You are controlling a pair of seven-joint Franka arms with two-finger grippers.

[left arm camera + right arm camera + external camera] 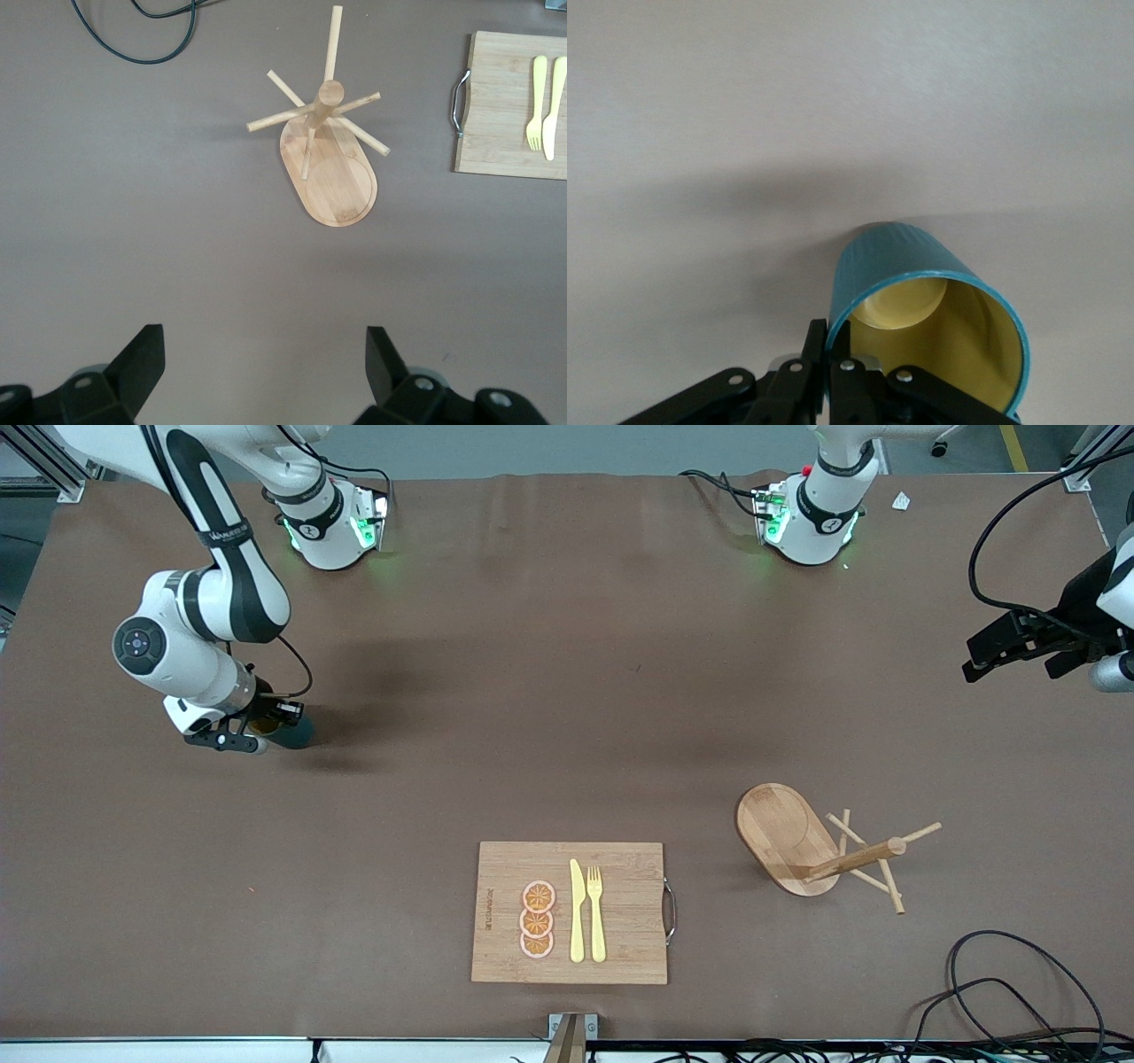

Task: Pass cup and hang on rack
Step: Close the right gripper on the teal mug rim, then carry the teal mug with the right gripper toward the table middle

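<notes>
- Cutting board sits closest to the camera, carrying a yellow knife, a fork and three orange slices; none of that is your concern.
- Rack next, a little farther up toward the left arm's end of the table, standing on its oval base with the pegs fanned out and nothing hung on them.
- Right gripper now, low at the right arm's end of the table, fingers clenched on the wall of the cup; the wrist view shows one finger inside the rim against the ochre lining, one outside on the teal.
- Left gripper hangs over the table's edge at its own end, fingers spread wide and holding nothing; that arm waits.
- You're at the pick-up, by my read: grip made, lift under way, pass yet to come.
- Next, you'd want a clean end to the lift, then a carry toward mid-table, presenting the cup so the left gripper can take it.
</notes>
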